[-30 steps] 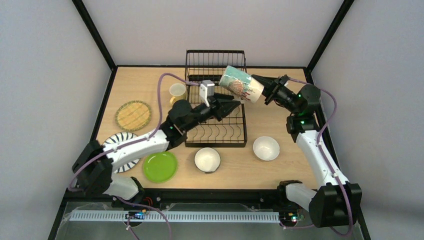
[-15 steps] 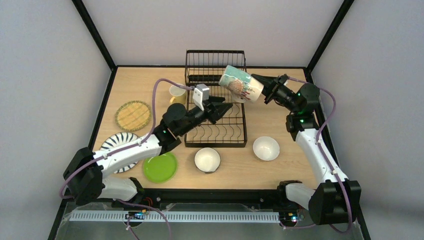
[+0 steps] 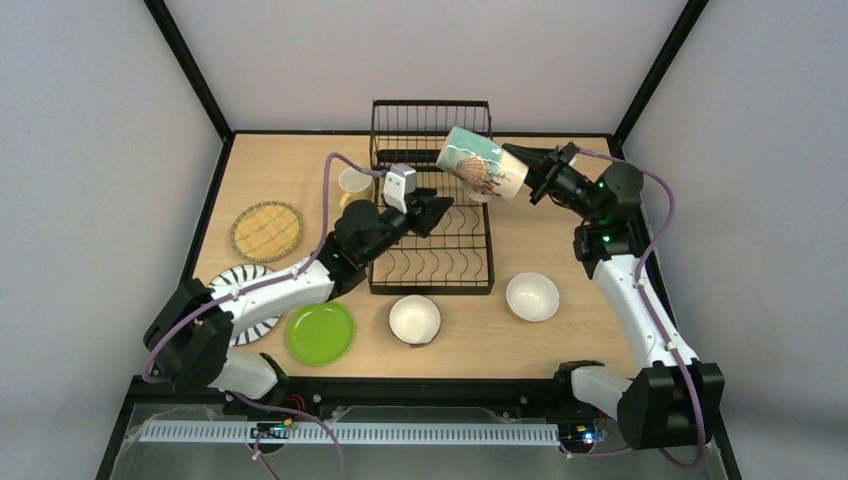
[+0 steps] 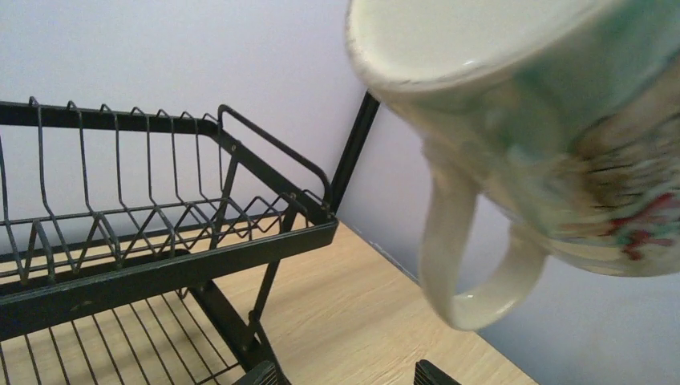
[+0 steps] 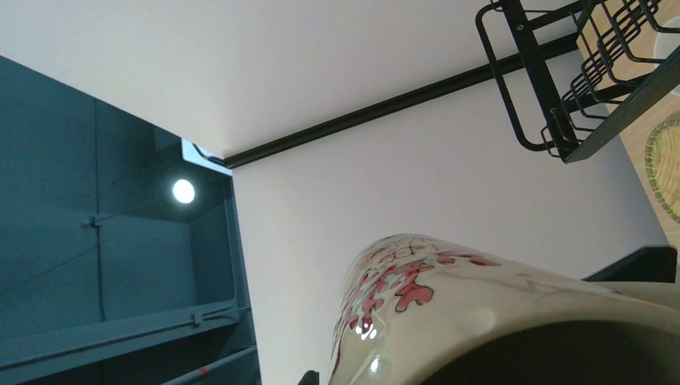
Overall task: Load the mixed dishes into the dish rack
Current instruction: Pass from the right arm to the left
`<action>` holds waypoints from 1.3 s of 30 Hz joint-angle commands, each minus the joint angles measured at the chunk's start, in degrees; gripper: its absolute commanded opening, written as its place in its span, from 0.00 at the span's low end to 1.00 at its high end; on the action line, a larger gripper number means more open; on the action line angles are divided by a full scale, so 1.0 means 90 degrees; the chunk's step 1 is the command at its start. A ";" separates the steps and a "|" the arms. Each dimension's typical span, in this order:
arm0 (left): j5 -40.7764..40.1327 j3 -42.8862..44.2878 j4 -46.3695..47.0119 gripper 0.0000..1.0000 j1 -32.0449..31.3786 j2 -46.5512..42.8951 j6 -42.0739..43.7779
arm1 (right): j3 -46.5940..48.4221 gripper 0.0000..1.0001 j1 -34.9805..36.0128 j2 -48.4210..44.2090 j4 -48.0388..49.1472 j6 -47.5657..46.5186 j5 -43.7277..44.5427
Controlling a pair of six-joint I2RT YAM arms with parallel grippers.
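Two arms were working around the dish rack [image 3: 432,289], which sat mid-tabletop [image 3: 560,240] with its taller basket section at the far end. The right end effector [image 3: 522,170] was clamped on a painted mug [image 3: 480,165], teal and cream with red markings. It held the mug tipped on its side in the air over the rack's far right corner. The left end effector [image 3: 440,208] hung over the slotted base with its fingers spread wide, gripping nothing, just near of that mug. In the left wrist view the mug's handle [image 4: 469,265] hung below its body. Everything else was down on the tabletop: pale yellow mug [image 3: 354,183] just left of the rack's far end, tan woven-look plate [image 3: 266,230] further left, black-striped white plate [image 3: 236,274] nearer and partly under the left arm, and lime green plate [image 3: 320,332] by the near edge. One white-inside bowl [image 3: 414,319] sat just near of the rack, with a second bowl [image 3: 532,296] off to its right. Couldn't tell which bowl was blue outside.
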 commanded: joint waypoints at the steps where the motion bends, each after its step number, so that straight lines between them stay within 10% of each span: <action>1: -0.0015 0.0238 0.0517 0.99 0.0073 0.0344 0.0180 | 0.0296 0.00 0.0027 -0.0163 0.0405 0.0930 -0.0035; 39: 0.1298 0.0914 0.1091 0.99 0.0273 0.0931 0.0143 | -0.0153 0.00 0.0156 -0.0439 0.0471 0.0940 -0.0145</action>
